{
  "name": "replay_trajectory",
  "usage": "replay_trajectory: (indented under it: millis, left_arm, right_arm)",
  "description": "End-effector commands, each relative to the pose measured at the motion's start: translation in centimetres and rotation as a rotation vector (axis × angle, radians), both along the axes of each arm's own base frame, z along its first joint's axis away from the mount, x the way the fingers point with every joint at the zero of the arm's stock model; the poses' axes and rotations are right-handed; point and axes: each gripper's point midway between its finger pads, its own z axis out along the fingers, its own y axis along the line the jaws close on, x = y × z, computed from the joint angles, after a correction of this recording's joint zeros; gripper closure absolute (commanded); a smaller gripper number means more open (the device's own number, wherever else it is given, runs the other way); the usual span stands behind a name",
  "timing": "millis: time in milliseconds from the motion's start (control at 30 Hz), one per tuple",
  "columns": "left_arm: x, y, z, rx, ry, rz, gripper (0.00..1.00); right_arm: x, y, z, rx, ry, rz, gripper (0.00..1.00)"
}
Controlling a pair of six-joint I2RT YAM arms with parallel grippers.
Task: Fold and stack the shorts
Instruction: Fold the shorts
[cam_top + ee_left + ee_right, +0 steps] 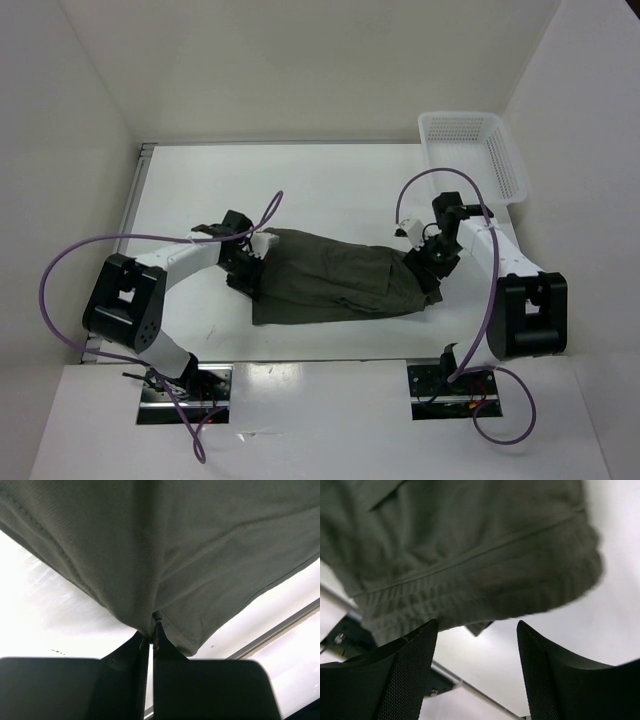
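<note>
— Where are the shorts [340, 282]?
— On the white bench [330, 185], about the middle, spread sideways between the two arms. They are dark olive and wrinkled, with the waistband end towards the right arm.
— What has the left end effector [151, 640] got?
— A corner of the fabric. In the left wrist view its two fingers are pressed together with the stitched hem pinched between them, and the cloth fans out above the tips.
— And the right end effector [476, 625]?
— Its fingers stand wide apart with nothing between them. The gathered waistband lies just beyond the tips; I cannot tell whether a finger touches it.
— Anything else on the bench?
— A white mesh basket [507, 170] at the far right corner, well apart from the shorts
</note>
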Motion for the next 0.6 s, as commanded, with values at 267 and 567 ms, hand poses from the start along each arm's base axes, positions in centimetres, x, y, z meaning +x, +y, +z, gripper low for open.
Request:
replay_trajectory:
  millis: [267,567]
  left_arm:
    - [2.8,0.0,0.5,0.035,-0.089,0.007,0.99]
    - [9.8,2.9,1.2,0.109,-0.206,0.134,1.00]
  right_arm:
    - [-1.4,2.5,-2.9,0.047,0.159,0.137,0.33]
    - [7.3,8.3,-2.6,0.122,-0.044,0.053,0.77]
